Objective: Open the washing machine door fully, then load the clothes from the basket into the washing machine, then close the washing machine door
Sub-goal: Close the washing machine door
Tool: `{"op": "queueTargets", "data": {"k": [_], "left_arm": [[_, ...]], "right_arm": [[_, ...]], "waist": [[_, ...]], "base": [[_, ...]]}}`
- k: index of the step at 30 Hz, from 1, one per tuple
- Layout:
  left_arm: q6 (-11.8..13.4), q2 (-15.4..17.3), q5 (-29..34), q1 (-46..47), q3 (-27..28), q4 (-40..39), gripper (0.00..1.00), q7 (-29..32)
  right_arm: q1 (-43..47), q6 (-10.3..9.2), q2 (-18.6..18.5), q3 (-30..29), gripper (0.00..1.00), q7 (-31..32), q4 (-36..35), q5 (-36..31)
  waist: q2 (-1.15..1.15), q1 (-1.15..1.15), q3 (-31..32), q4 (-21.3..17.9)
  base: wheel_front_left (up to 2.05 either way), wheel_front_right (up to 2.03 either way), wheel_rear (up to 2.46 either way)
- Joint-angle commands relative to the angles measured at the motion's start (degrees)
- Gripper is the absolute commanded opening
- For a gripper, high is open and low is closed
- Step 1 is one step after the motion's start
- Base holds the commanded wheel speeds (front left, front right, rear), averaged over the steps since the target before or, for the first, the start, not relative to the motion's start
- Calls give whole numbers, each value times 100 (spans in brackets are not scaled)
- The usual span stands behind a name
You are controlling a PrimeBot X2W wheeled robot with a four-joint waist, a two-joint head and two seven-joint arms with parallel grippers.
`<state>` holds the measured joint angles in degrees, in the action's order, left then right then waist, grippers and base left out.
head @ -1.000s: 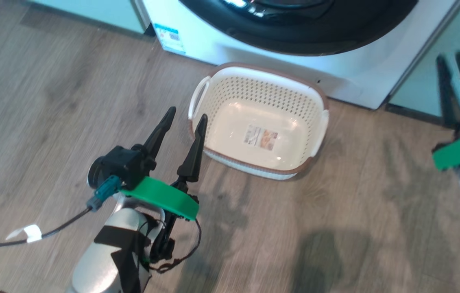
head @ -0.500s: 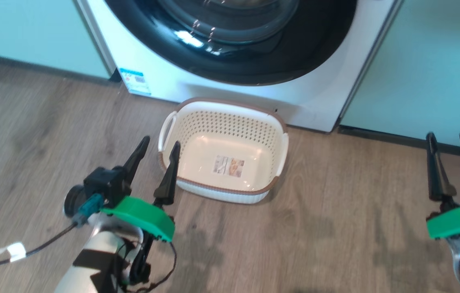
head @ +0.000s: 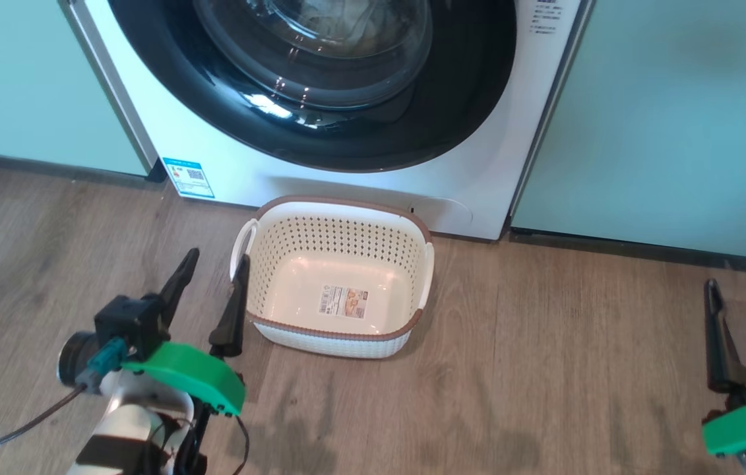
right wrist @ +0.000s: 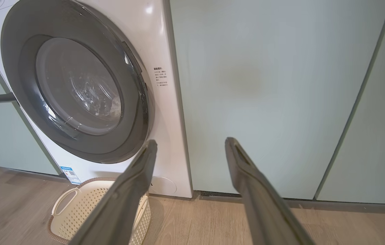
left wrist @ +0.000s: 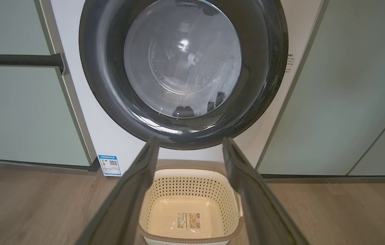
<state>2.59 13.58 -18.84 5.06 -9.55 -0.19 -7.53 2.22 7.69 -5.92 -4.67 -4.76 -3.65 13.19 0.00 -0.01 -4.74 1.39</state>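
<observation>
Front-loading white washing machine (head: 346,188) standing between pale green cabinets (head: 663,119) on a wood-grain floor (head: 544,369). The round, black-rimmed door (head: 412,125) lies flat against the machine's front, shut. Something pale shows dimly behind its glass bowl (head: 320,46); what it is cannot be told. A blue-edged sticker (head: 188,177) sits at the machine's lower left corner.

The basket (head: 340,201) rests upright on the floor directly below the door, just in front of the machine. The label (head: 343,301) on its bottom shows in full.

The left claw (head: 217,257) hangs at the basket's left end with its two fingers spread apart and nothing between them. In the head view its inner finger overlaps the basket's left handle; contact cannot be judged. In the left wrist view the fingers frame the basket.

The right claw (head: 741,285) is well to the right of the basket, above bare floor before the right-hand cabinet, with its fingers likewise apart and holding nothing.
</observation>
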Motion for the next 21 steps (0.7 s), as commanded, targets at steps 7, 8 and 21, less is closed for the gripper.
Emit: {"op": "queueTargets", "data": {"k": [7, 8, 21], "left_arm": [[118, 216, -78, 17, 334, -380, 100, 90], [133, 224, -88, -6, 352, -400, 100, 96], [235, 277, -135, -149, 388, -549, 100, 140]], "right_arm": [[184, -20, 117, 21, 100, 109, -539, -166], [211, -20, 140, 11, 100, 114, -573, -176], [386, -20, 264, -40, 100, 235, -765, -293]], "waist": [[0, 1, 51, -115], [0, 1, 56, -134], [0, 1, 59, -221]], "base": [[0, 0, 0], [0, 0, 0], [0, 0, 0]]}}
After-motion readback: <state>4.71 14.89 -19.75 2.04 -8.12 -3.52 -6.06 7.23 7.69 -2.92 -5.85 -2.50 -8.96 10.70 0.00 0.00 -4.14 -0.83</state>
